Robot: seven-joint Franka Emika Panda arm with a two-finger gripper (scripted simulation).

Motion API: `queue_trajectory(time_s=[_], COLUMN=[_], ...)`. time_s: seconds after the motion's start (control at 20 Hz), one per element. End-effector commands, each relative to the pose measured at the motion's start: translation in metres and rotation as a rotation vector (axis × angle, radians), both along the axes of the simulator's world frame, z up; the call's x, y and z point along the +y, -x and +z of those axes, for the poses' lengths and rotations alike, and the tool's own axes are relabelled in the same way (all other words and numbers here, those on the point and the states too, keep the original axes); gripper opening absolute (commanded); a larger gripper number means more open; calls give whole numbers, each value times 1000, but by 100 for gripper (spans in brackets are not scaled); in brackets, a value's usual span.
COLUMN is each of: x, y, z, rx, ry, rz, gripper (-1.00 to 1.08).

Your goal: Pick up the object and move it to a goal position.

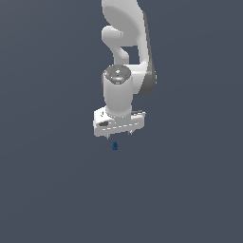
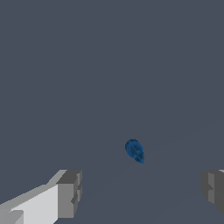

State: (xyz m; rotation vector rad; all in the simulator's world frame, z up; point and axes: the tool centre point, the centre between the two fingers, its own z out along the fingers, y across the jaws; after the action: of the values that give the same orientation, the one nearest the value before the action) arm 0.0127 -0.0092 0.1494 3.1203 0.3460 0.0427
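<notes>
My gripper (image 1: 119, 134) sits mid-frame in the exterior view, fingers spread wide w/ nothing between them. The dark blue blob (image 1: 114, 145) lies just below it, apart, not touched. Grab not yet done; lift & carry to goal all left. No goal marker visible.

Tiny dark blue object (image 1: 114, 146) (roundish, slightly elongated blob), lying free on the plain grey ground

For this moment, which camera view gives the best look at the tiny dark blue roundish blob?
The wrist view: the tiny dark blue roundish blob shows large and unobstructed, ahead of the wide-apart grey fingertips of the white gripper. In the exterior view it is only a speck below the gripper.
</notes>
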Motion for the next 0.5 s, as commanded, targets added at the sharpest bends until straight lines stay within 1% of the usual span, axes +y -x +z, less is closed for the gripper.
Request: queue_trajectory(time_s=[0.0, 0.45], x=[-5, -18], y=[2, 8], z=[-10, -42], rx=[5, 20], ry=[3, 6], rz=[60, 246], gripper=[100, 100])
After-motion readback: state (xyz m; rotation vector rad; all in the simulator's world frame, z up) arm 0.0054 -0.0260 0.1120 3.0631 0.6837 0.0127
